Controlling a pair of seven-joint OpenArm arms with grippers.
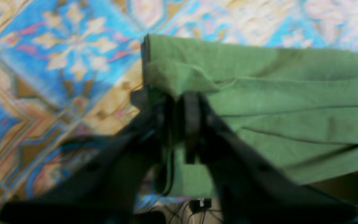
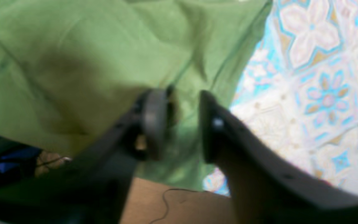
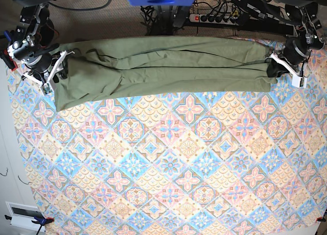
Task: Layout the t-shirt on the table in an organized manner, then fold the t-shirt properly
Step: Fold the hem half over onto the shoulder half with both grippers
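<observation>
In the base view the right tool (image 3: 51, 74) sits at the far-left corner of the desk (image 3: 168, 168), over the left end of the t-shirt (image 3: 163, 66). Its wrist view shows the right tool (image 2: 182, 124) with fingers spread apart, green cloth lying between them but not pinched, the shirt's side edge just right of it against patterned cloth. The t-shirt lies as a long folded band along the desk's far edge, reaching nearly from side to side. All the near desk is open patterned surface. At the right end the left tool (image 3: 278, 67) meets the shirt's end. In its wrist view the left tool (image 1: 177, 124) shows a narrow gap at the shirt's (image 1: 259, 93) folded corner; whether it pinches cloth I cannot tell.
</observation>
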